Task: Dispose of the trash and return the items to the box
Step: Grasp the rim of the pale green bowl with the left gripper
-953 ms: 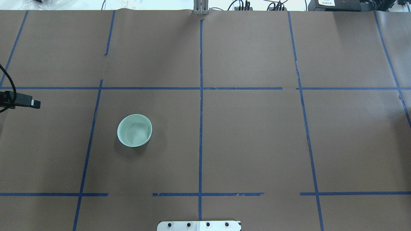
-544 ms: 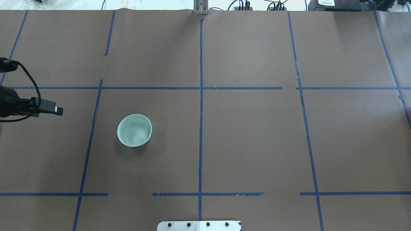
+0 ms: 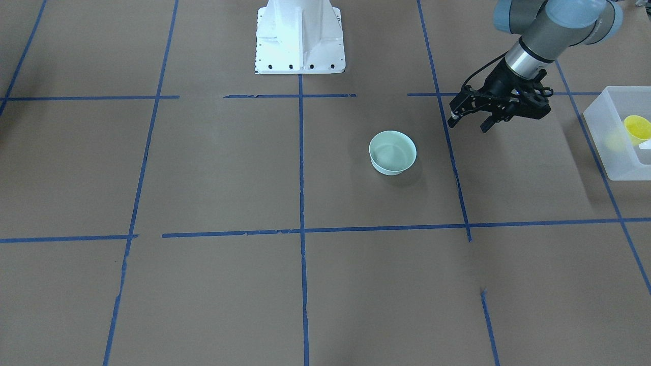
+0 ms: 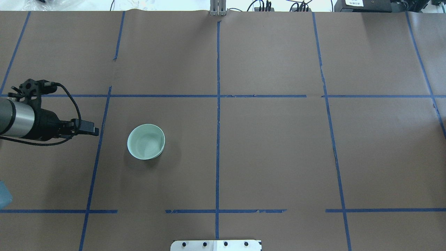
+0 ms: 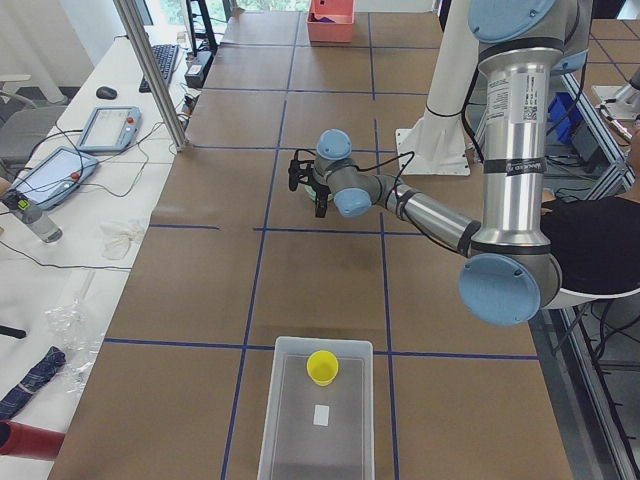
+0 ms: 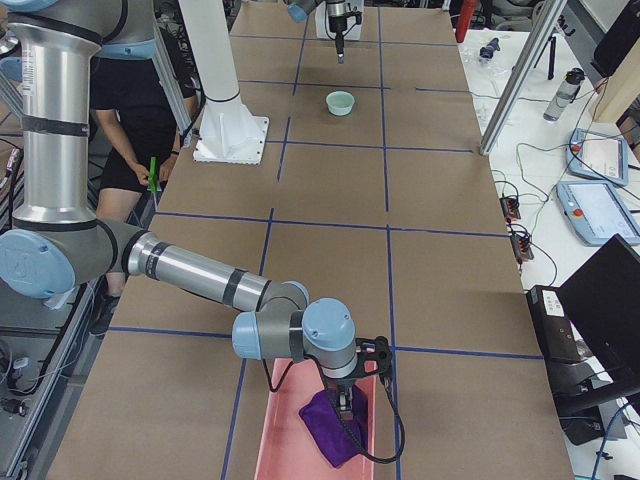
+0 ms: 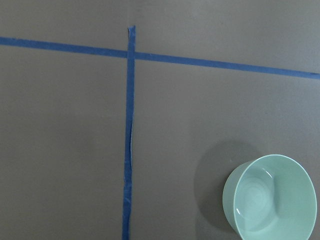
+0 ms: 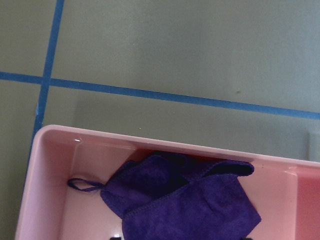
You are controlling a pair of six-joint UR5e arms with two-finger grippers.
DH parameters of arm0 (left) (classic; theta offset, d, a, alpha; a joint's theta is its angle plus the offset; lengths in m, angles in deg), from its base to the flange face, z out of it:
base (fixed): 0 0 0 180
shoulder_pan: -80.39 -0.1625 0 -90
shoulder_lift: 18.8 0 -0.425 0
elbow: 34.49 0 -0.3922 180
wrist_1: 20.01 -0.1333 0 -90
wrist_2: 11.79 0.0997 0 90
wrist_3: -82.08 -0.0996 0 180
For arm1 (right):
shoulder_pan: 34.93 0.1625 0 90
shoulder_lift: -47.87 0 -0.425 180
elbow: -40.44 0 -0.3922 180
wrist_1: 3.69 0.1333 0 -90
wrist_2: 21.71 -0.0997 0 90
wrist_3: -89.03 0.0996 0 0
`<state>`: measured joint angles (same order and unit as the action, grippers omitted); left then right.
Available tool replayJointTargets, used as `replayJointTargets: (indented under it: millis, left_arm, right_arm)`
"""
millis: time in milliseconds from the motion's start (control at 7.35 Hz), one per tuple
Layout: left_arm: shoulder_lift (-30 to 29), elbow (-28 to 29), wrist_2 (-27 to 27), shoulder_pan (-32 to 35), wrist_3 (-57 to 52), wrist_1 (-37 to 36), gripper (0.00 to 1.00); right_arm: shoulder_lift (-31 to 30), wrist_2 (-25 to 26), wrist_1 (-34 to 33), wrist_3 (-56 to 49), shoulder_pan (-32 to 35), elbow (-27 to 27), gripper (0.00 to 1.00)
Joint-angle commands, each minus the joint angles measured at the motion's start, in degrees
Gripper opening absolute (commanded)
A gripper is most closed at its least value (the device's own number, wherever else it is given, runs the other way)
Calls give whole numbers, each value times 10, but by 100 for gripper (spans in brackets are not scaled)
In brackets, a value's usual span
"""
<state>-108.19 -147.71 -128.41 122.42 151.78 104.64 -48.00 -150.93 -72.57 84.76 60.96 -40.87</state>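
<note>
The pale mint-green bowl (image 3: 392,152) stands upright and empty on the brown table, also in the overhead view (image 4: 146,142) and at the lower right of the left wrist view (image 7: 270,200). My left gripper (image 3: 469,125) is open and empty, hovering beside the bowl and apart from it; in the overhead view (image 4: 94,132) it is to the bowl's left. The yellow cup (image 3: 637,127) lies inside the frosted box (image 3: 615,162) at the table's left end, also in the exterior left view (image 5: 322,366). My right gripper (image 6: 345,400) hangs over a pink bin; it is opening.
The pink bin (image 8: 50,165) at the table's right end holds a purple cloth (image 8: 190,200). The white robot base (image 3: 300,35) stands at the table's near edge. A seated person (image 6: 130,120) is beside the base. Blue tape lines grid the table.
My left arm has come further into the overhead view from the left edge, moving right toward the bowl. The bowl has not moved.
</note>
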Motion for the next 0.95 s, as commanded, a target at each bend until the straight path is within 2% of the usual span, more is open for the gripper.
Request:
replayJointTargets:
  millis: [0,136,272,680,817]
  left_arm:
    - [-72,15,62,-58,55,-71,98]
    - [-113,18,83,-83,68,-126,95]
    - [-132,37,95,-86,70,-139,94]
    - [-134,61,115,-99,82,-136,90]
    - [-142,65,117,-109,97,-136,85]
  right_arm:
    - [3,-38,-66,29,-1,-45,100]
    - [2,-47,-72,67,-1,-63,100]
    - [2,-62,-70,104,-7,-68,100]
    - [1,-77,-72,152,-44,-108,100]
    - [1,-77,-71,179,-60,-121,100]
